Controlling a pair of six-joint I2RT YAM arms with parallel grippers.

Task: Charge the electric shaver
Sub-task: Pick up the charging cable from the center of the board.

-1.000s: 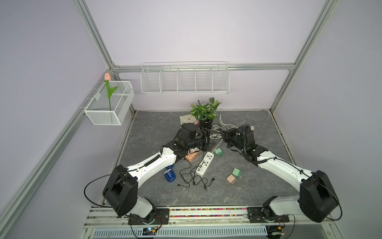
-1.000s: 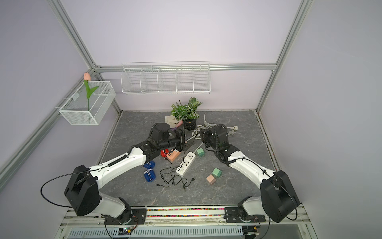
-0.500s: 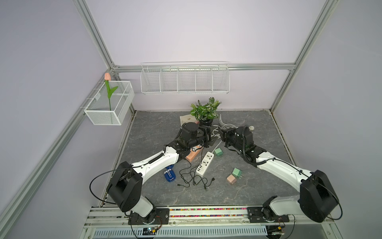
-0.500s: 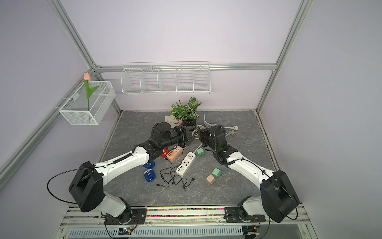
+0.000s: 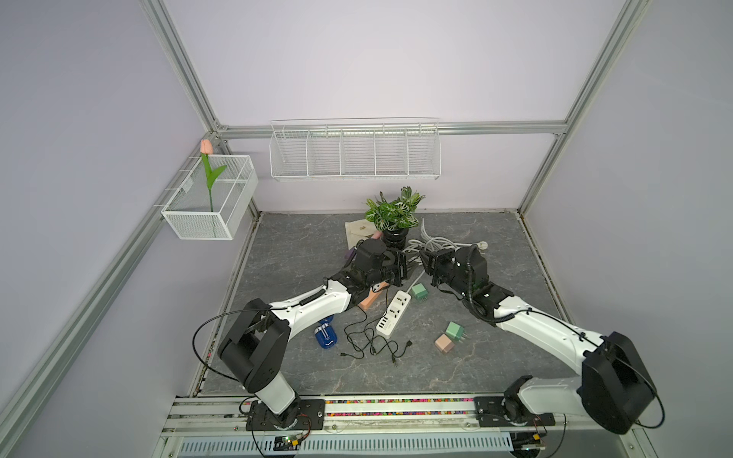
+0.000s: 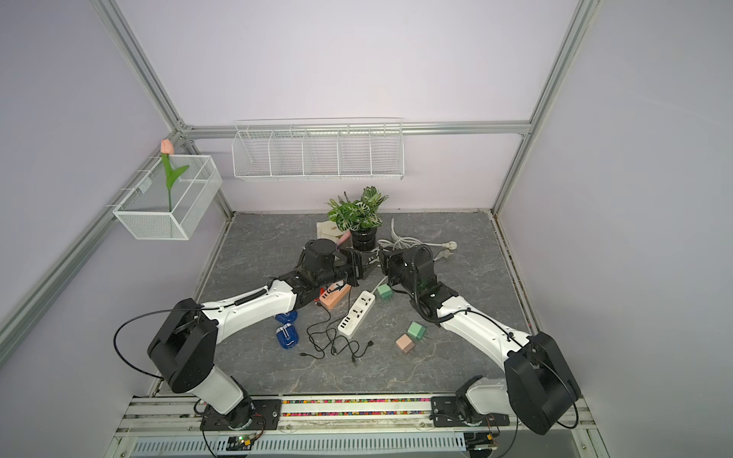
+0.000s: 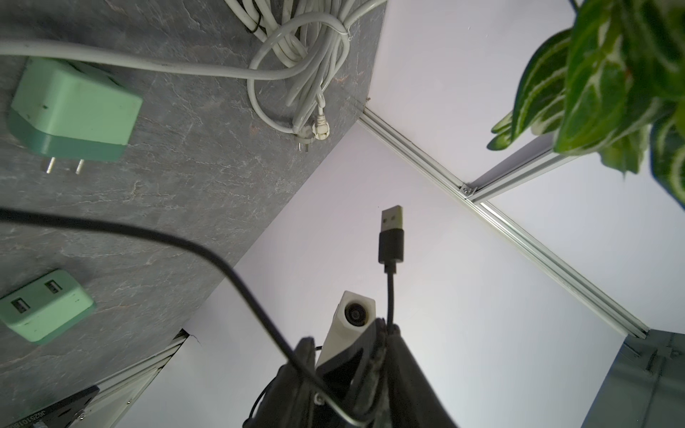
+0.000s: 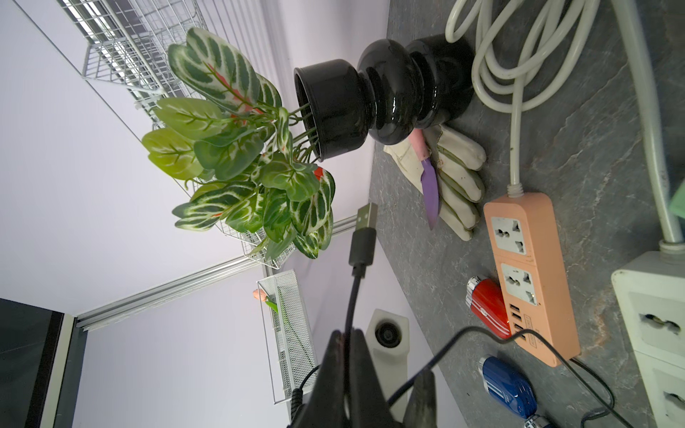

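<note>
My right gripper (image 8: pixel 346 333) is shut on a thin black cable, and its USB plug (image 8: pixel 363 237) sticks out past the fingertips. In both top views the right gripper (image 5: pixel 425 261) meets my left gripper (image 5: pixel 402 267) above the table, in front of the plant. In the left wrist view the left gripper (image 7: pixel 348 333) straddles that cable below the plug (image 7: pixel 391 237). One of its fingers (image 7: pixel 304 352) stands clear to the side, so its jaws are still apart. A blue shaver (image 5: pixel 326 337) lies near the left arm. A red one (image 8: pixel 487 307) lies beside the orange power strip (image 8: pixel 530 274).
A white power strip (image 5: pixel 392 315) lies mid-table beside loose black cable loops (image 5: pixel 369 343). Green adapters (image 5: pixel 418 291) (image 5: pixel 454 329) and a pink one (image 5: pixel 444 344) sit to the right. The potted plant (image 5: pixel 392 216), a coiled white cord (image 5: pixel 436 242) and a glove (image 8: pixel 456 174) crowd the back.
My left gripper has moved right, up to the right gripper's fingertips, and its jaws have narrowed around the cable. The right gripper has stayed shut on the cable, almost still.
</note>
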